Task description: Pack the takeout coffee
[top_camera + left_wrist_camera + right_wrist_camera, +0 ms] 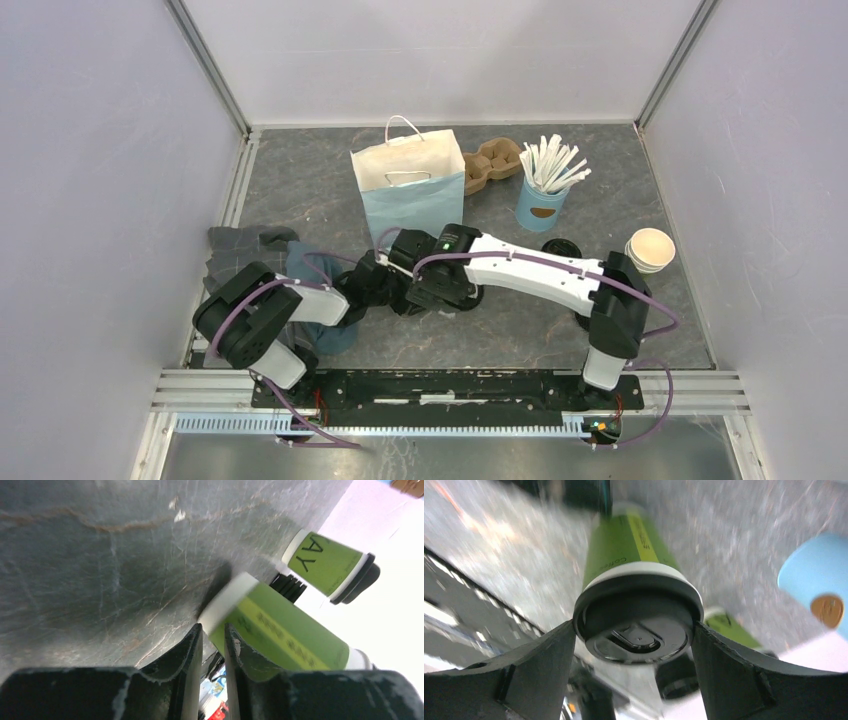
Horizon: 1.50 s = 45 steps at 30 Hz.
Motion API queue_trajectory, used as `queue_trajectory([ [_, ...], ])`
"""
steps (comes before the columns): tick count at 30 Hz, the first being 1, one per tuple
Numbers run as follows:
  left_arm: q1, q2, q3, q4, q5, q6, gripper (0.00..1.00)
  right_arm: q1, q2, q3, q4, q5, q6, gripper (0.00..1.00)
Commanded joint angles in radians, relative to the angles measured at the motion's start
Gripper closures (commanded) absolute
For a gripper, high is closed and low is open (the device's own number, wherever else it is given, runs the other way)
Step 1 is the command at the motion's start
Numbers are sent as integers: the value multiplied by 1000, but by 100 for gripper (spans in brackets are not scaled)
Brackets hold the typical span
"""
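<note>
The takeout coffee is a green paper cup with a black lid. My right gripper is shut on the lid, one finger on each side. In the top view the right gripper hides the cup, in front of the blue bag. My left gripper is nearly shut with nothing between its fingers. It sits low by the cup's white base, and the cup's side runs past the right finger. In the top view the left gripper is just left of the right one.
A second green lidded cup stands beyond, also in the right wrist view. A light-blue cup of white sticks, a cardboard carrier and stacked paper cups are at the back right. A dark cloth lies at the left.
</note>
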Motion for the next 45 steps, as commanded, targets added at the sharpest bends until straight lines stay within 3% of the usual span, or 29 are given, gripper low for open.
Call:
queue_trajectory([
  [1,-32,26,9,90,87,-37,71,-6,-48,-76,453,-34,38,13],
  [4,-32,42,3,112,93,-48,71,-27,-71,-148,533,-71,16,12],
  [9,-32,42,15,102,95,-41,71,-42,-28,-129,419,-30,27,14],
  [14,-22,3,45,9,82,16,71,-47,-138,-239,453,-18,71,14],
  [24,-11,-43,122,-178,53,128,70,-60,-430,-610,853,61,51,12],
  [30,-6,-105,139,-276,16,185,62,-86,-342,-523,777,27,6,2],
  [35,15,-194,155,-423,-34,241,56,-94,-340,-513,749,-32,3,2],
  [39,35,-290,161,-536,-75,277,52,-114,-353,-396,622,-9,67,2],
  [42,40,-348,198,-582,-93,337,39,-156,-384,-324,510,-51,164,2],
  [45,39,-337,274,-588,-82,452,29,-210,-463,-360,492,-158,242,2],
])
